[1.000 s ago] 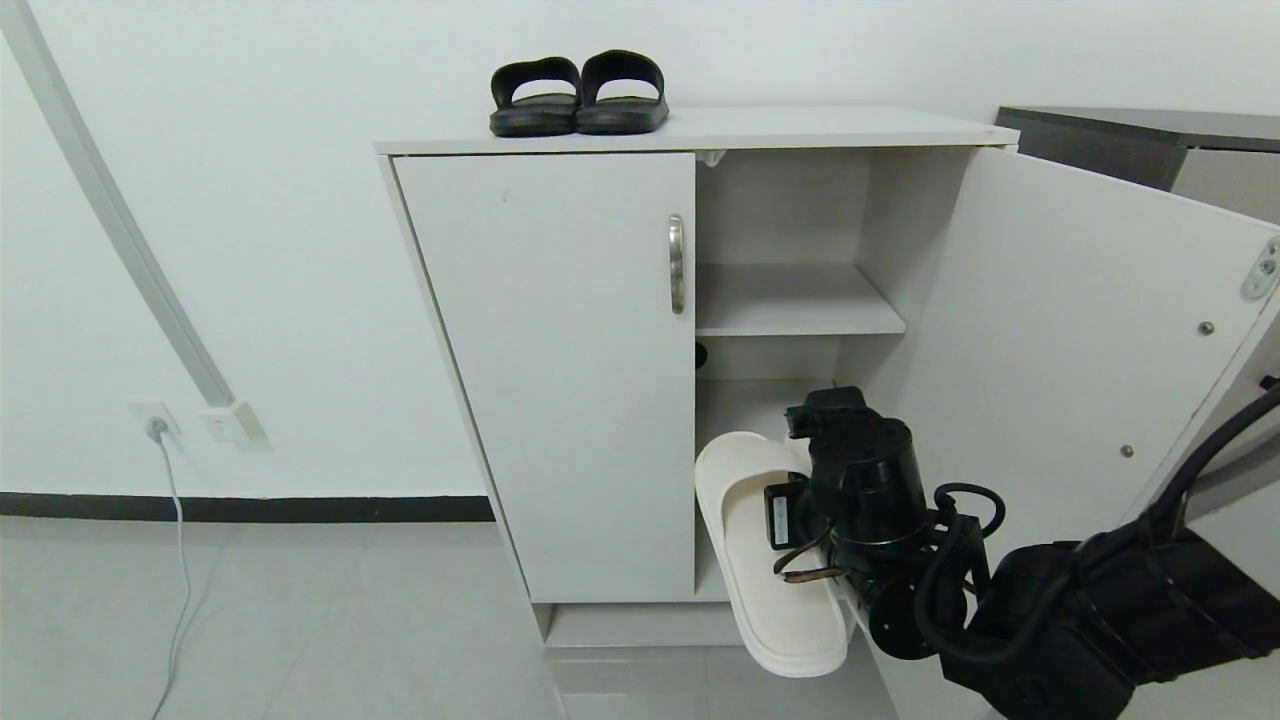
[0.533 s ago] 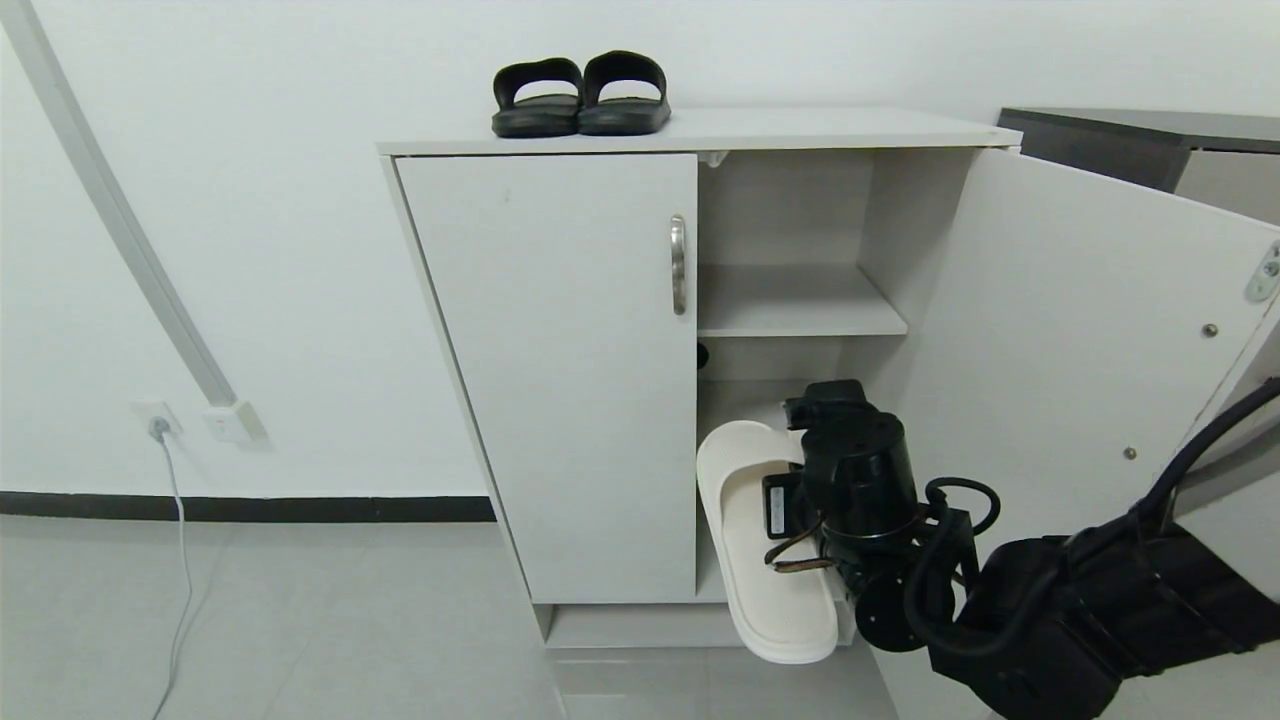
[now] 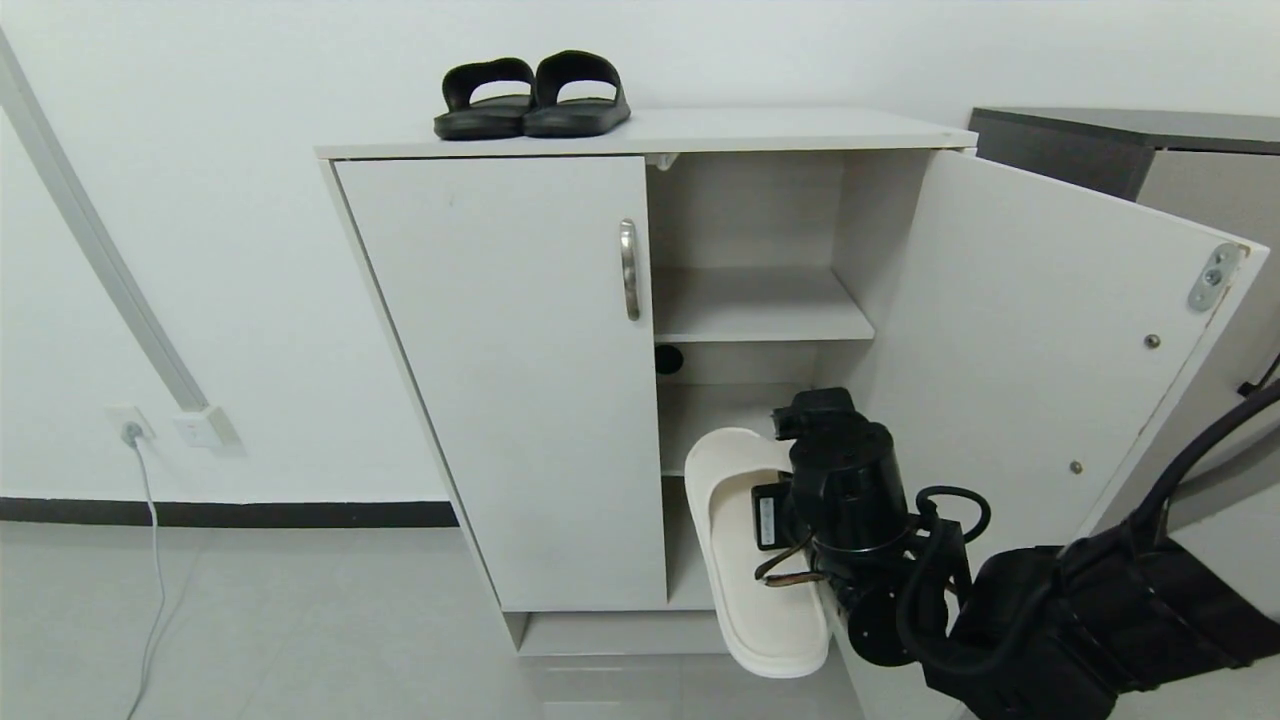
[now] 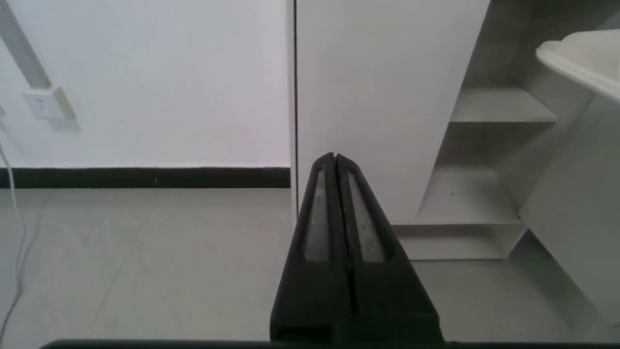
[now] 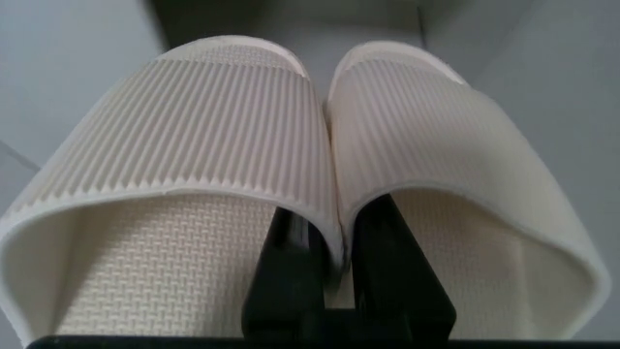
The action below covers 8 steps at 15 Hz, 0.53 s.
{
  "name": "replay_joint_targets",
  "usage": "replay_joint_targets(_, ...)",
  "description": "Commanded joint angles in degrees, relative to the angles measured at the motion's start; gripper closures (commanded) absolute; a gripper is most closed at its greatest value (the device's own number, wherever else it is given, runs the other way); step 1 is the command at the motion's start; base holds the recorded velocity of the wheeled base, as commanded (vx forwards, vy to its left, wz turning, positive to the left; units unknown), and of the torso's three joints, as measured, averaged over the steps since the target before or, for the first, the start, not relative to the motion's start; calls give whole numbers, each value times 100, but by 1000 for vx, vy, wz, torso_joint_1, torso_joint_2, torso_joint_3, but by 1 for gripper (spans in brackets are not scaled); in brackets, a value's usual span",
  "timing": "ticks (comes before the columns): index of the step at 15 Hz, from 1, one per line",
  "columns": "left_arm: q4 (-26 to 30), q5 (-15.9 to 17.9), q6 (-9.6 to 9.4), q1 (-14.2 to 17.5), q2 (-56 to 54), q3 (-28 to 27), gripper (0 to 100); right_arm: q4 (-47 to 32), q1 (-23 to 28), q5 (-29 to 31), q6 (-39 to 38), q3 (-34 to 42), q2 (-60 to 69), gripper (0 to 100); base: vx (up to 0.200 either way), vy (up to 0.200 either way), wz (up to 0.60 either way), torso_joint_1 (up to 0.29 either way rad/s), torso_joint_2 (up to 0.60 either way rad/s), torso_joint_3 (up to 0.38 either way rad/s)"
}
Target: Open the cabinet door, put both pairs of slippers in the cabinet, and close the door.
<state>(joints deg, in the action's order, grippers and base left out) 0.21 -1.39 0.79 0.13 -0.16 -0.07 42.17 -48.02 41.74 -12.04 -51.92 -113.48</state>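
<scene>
White slippers (image 3: 745, 570) with ribbed straps hang tilted at the open cabinet (image 3: 500, 380), pinched together by the low, forward-stretched right tool (image 5: 334, 257); left tool (image 4: 335, 194) is pressed together.

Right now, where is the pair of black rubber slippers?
In the head view, the pair of black rubber slippers sits side by side on top of the white wooden cabinet, toward its left end, above the closed left door.

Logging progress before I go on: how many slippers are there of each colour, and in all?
Black slippers: 2, on the cabinet top
White slippers: 2, in the right gripper
Total: 4
</scene>
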Motion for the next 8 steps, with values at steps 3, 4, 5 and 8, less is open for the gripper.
replay_joint_targets(3,-3,-2,9,-5,16,-1,100,11,38,1,9,86,-130,100,0,0,0,0,0,0)
replay_joint_targets(4,-3,-2,9,-5,16,-1,100,37,109,1,35,112,-209,100,0,0,0,0,0,0)
replay_joint_targets(5,-3,-2,9,-5,16,-1,100,46,188,-17,35,112,-245,100,0,0,0,0,0,0)
replay_joint_targets(8,-3,-2,9,-5,16,-1,100,46,337,-43,35,112,-306,100,0,0,0,0,0,0)
